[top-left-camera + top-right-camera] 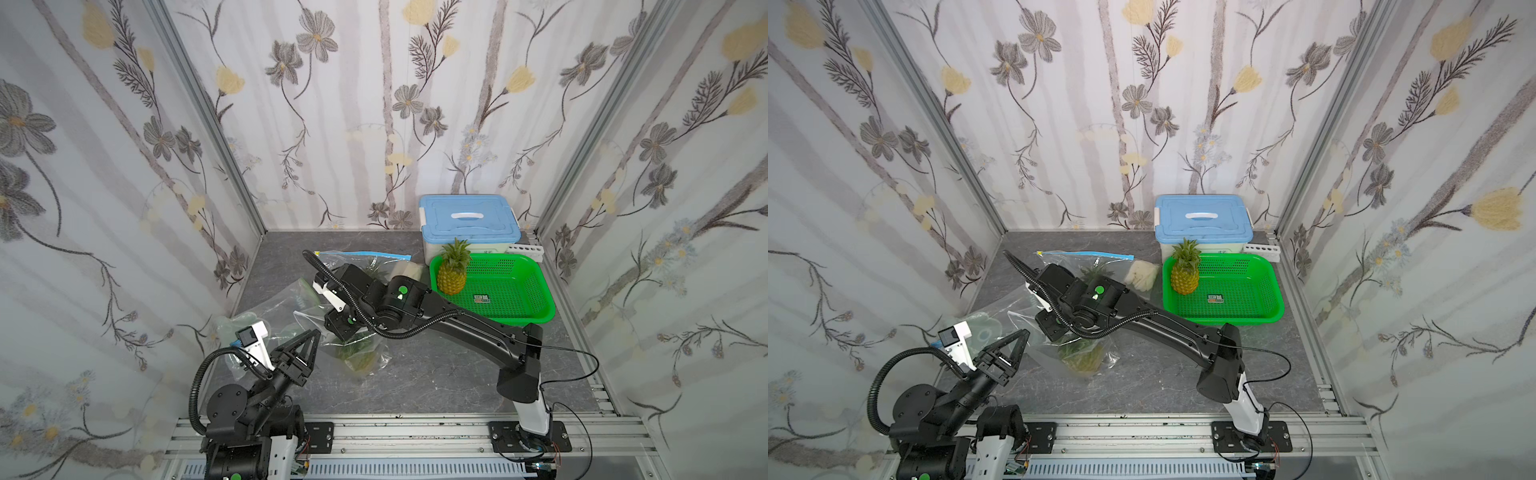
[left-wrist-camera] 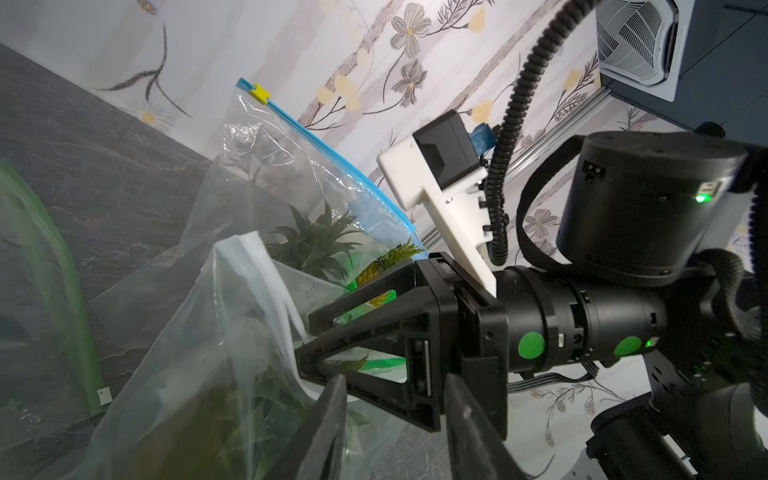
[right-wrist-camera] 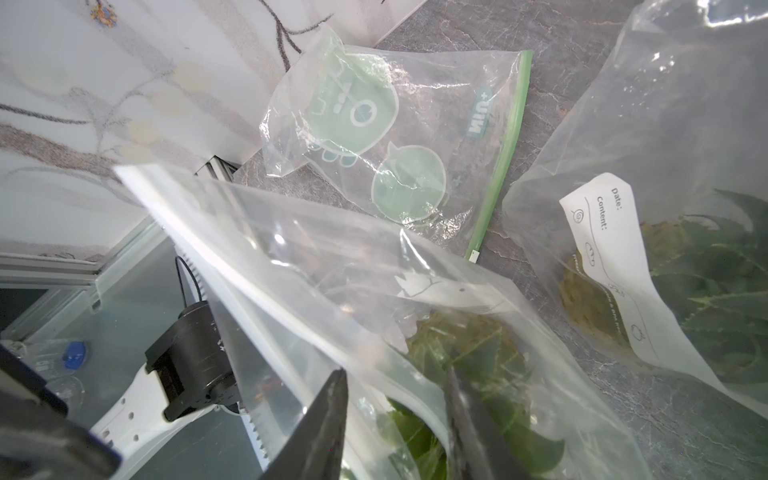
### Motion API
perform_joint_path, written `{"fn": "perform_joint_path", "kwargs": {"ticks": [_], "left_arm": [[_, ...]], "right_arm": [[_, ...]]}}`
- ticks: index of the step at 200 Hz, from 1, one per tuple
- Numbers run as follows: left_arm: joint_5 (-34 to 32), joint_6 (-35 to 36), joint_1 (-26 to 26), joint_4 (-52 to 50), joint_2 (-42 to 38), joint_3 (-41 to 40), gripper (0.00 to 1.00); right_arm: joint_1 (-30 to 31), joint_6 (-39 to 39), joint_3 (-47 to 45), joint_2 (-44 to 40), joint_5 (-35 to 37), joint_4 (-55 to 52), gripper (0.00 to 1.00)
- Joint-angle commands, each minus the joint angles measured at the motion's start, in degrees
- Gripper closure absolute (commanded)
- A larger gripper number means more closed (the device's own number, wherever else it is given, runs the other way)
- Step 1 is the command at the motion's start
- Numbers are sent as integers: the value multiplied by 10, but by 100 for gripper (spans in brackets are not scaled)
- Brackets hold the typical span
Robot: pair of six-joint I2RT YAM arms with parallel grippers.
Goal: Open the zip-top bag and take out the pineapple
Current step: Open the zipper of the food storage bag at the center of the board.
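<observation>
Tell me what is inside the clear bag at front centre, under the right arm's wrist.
Through the bag a pineapple shows: green leaves and a yellowish body. The right arm's wrist covers the bag's rear part, so anything else in there cannot be seen.

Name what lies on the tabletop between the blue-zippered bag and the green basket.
What looks like a crumpled white glove lies there, between the blue-zippered bag and the green basket; it shows plainly in a top view.
</observation>
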Motion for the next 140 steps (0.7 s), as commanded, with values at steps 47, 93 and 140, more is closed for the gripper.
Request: {"fn": "perform_joint_path", "kwargs": {"ticks": [47, 93, 140], "left_arm": [[-2, 5, 0, 9, -1, -4, 58], [35, -43, 0, 71, 7, -44, 53], [48, -41, 0, 90, 60, -35, 51]], "right_arm": [[10, -53, 4, 2, 166, 6, 61], [10, -68, 3, -15, 201, 36, 83], [7, -89, 2, -45, 154, 67, 89]]}}
